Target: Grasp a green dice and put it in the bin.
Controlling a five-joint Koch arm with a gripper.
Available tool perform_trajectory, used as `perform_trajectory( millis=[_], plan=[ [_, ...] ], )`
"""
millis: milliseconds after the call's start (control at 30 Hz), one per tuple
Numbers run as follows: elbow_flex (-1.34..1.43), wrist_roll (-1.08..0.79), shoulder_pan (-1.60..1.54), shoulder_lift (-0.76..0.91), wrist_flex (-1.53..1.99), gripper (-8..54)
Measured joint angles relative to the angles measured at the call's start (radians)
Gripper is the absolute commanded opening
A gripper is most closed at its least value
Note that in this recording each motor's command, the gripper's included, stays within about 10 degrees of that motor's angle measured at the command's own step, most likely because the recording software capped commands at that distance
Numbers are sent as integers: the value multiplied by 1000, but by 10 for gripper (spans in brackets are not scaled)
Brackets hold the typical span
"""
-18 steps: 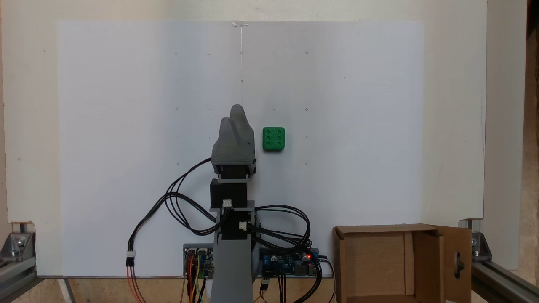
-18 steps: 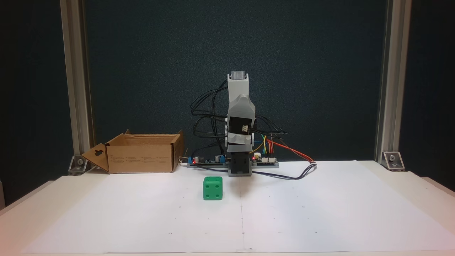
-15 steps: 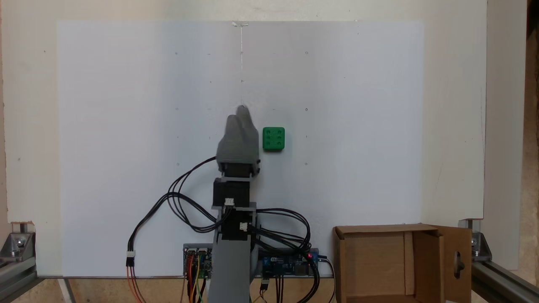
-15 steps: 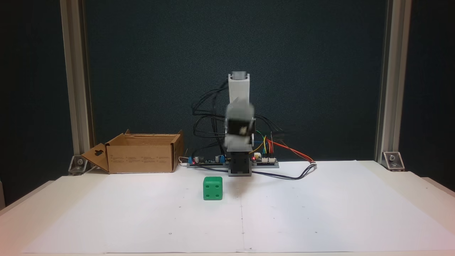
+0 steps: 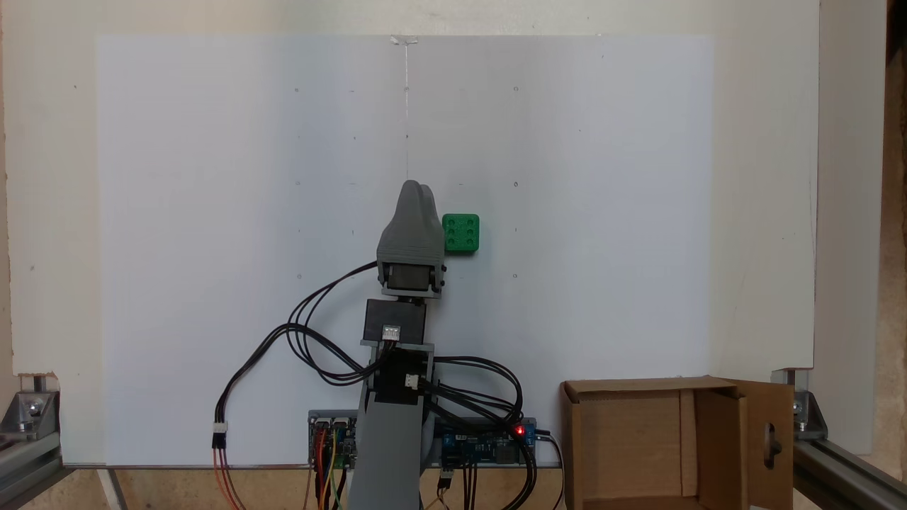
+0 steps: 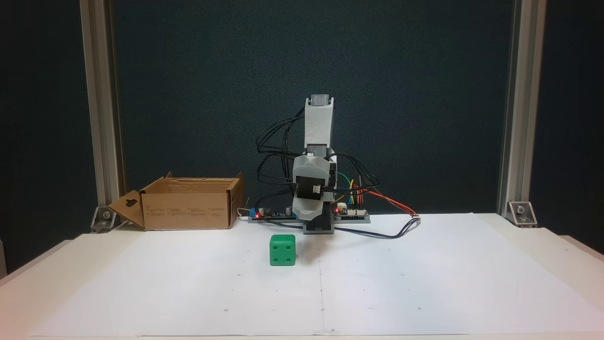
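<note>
Your green dice (image 5: 460, 234) sits on the white paper sheet (image 5: 212, 212), roughly mid-sheet, just right of the centre crease in the top-down fixed view; six pips face up there. From the front fixed view the dice (image 6: 282, 250) shows a four-pip face, and its back side is hidden.

The gripper (image 5: 417, 188) is just beside it. In the top-down fixed view its grey shell overlaps the dice's left edge, so you can't see whether they touch. In the front fixed view the gripper (image 6: 307, 218) hangs above the sheet, behind and to the right of the dice, apparently clear of it. The two tips show close together w/ only a thin notch between them from above, so the jaws look near-closed w/ nothing in them. From the front the tips merge into the dark base behind.

The bin (image 5: 641, 439) stands off the sheet at the table's near-right corner in the top-down fixed view, well apart from the dice. Its bottom part is cut off by the frame, and its inside looks bare as far as visible. In the front fixed view the bin (image 6: 186, 208) is at back left, interior hidden by its walls. The board LEDs and cables (image 5: 312, 347) near the arm base are partly covered by the arm.
</note>
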Motion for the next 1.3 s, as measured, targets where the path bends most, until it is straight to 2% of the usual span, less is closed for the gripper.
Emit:
perform_trajectory(
  millis=[133, 367, 633, 867, 1100, 1300],
  plan=[
    [-23, 0, -9, 0, 28, 431],
    [-107, 0, -14, 0, 322, 431],
    [-331, 0, -17, 0, 808, 431],
    [-696, 40, -17, 0, 1261, 431],
    [-927, 51, 31, 0, 1710, 431],
    [-1014, 51, 115, -2, 2011, 432]
  ],
)
